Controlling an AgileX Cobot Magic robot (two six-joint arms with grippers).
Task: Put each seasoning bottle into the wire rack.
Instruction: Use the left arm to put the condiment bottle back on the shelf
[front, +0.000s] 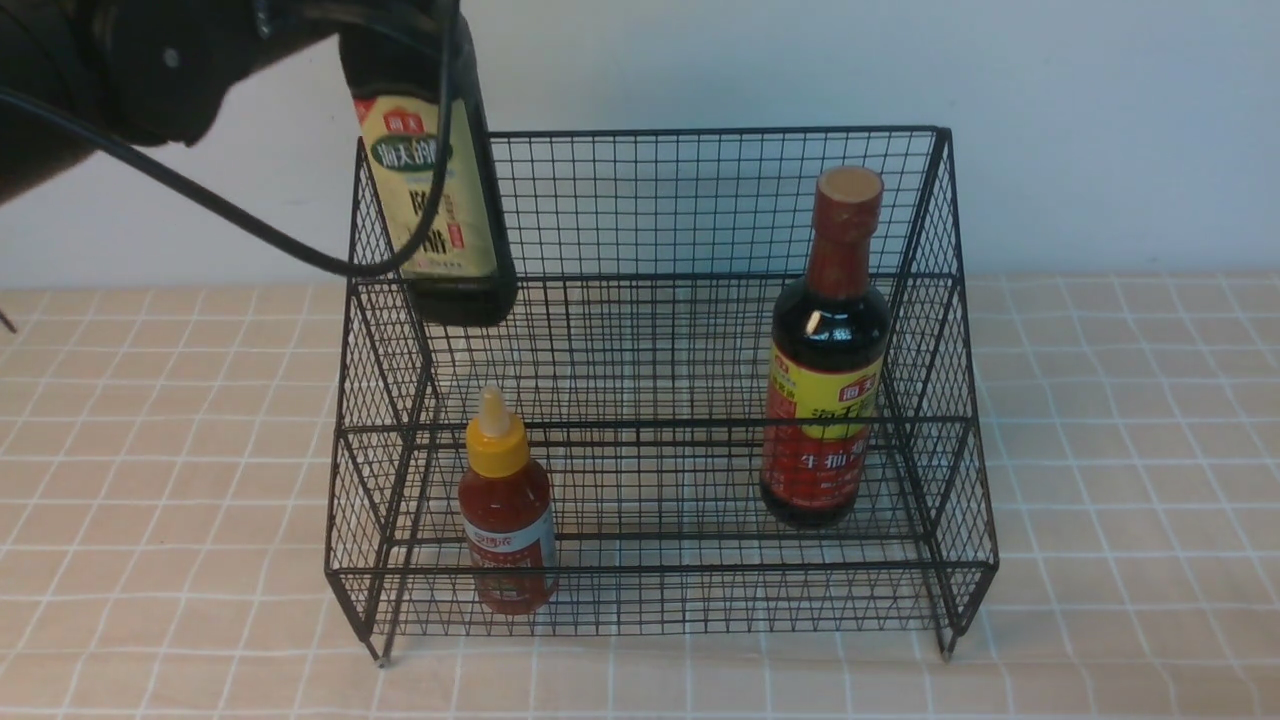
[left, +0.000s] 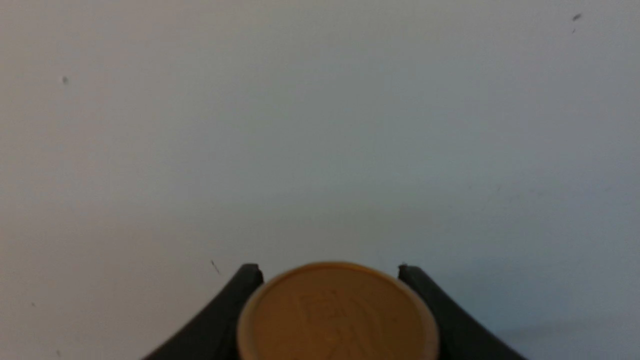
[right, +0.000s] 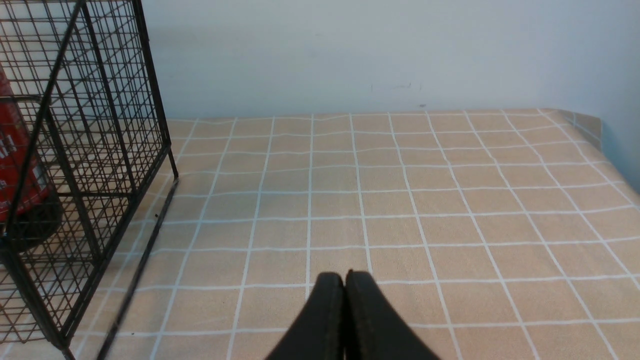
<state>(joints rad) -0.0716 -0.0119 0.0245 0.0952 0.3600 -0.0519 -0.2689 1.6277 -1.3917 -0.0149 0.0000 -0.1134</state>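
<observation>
Small red sauce bottle (front: 507, 520): stands upright in the lower front tier of the wire rack (front: 660, 575), left side; yellow nozzle cap; white band of writing on the label, too small to read.
Red-neck bottle (front: 828, 350): upright in the rack at the right; the red-yellow label carries large Chinese characters, of which 生抽 looks readable, under a red brand badge I cannot make out.
Right gripper (right: 345, 280): jaws pressed together, empty, low over the checked tablecloth (right: 400, 200), beside the rack's right side.
Gold-cap bottle (front: 435, 190): hangs tilted above the rack's rear left corner, not yet inside; the beige label bears a green oval with Chinese characters, only partly legible.
Left gripper (left: 330, 272): pinches this bottle near its gold cap (left: 337, 312), fingers either side.
Risk, snag: the base hangs close to the rack's left wall and could catch the wire on descent.
Risk, swing: held high by the neck, the tilted bottle may pivot or slip.
Risk, tip: set down aslant, it could topple.
</observation>
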